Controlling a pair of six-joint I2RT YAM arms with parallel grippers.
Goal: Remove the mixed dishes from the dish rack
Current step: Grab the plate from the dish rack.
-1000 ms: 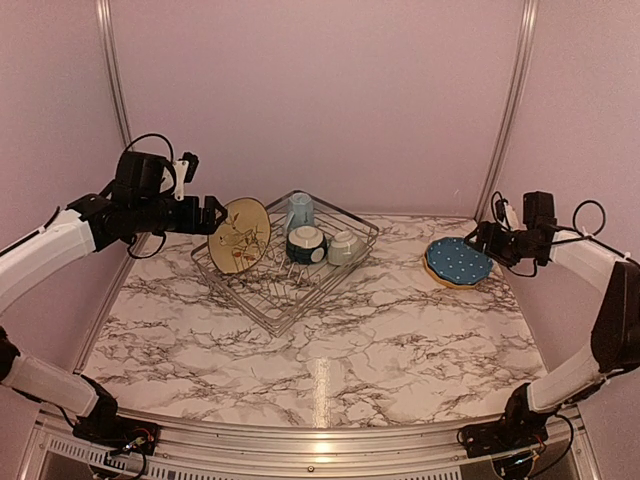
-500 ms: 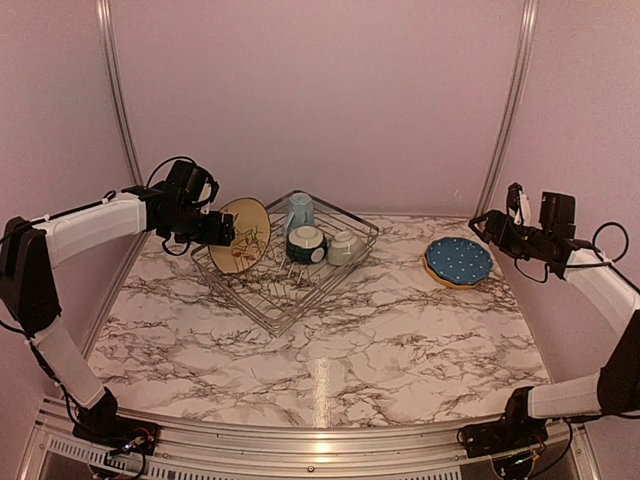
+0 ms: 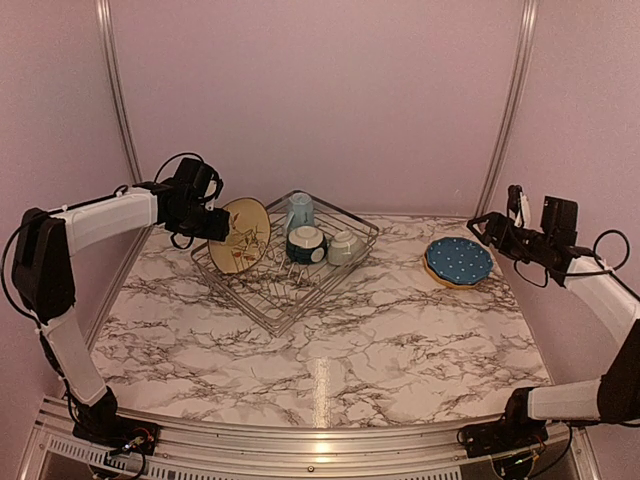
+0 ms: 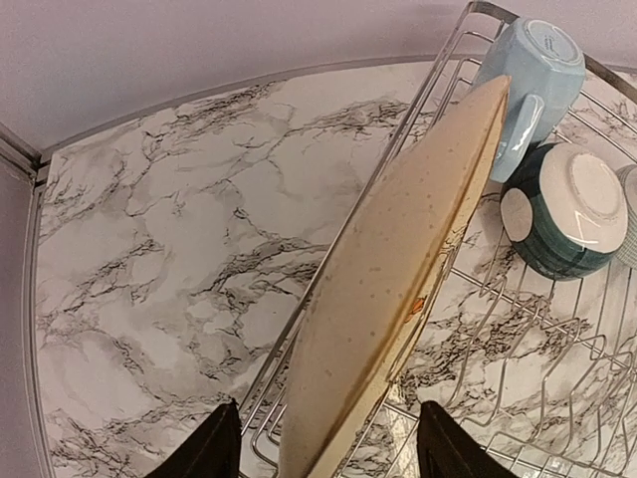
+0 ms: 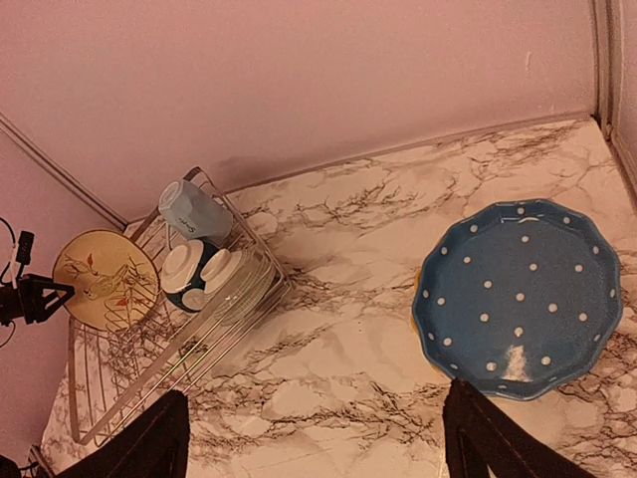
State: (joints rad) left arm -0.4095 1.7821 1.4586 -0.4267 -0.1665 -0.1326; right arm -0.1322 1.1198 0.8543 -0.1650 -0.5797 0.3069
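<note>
The cream leaf plate [image 3: 242, 235] stands on edge at the left of the wire dish rack [image 3: 280, 300]. My left gripper [image 3: 222, 228] is open and straddles the plate's left rim. In the left wrist view the plate [image 4: 398, 279] runs between my spread fingers [image 4: 214, 448] without touching them. The pale blue mug [image 3: 299, 211], dark teal bowl [image 3: 306, 243] and grey-green bowl [image 3: 344, 247] sit upside down in the rack. The blue dotted plate [image 3: 459, 260] lies flat on the table at right, with a yellow rim showing under it. My right gripper [image 3: 482, 228] is open and empty above its far edge.
The rack sits at the back left of the marble table [image 3: 380, 340], close to the back wall. Upright tines [image 4: 518, 339] stand in the rack beside the cream plate. The blue plate [image 5: 518, 299] lies near the right wall rail.
My left arm swung in and lowered its gripper around the cream plate's rim. My right gripper rose and pulled back from the blue plate, then stayed still.
</note>
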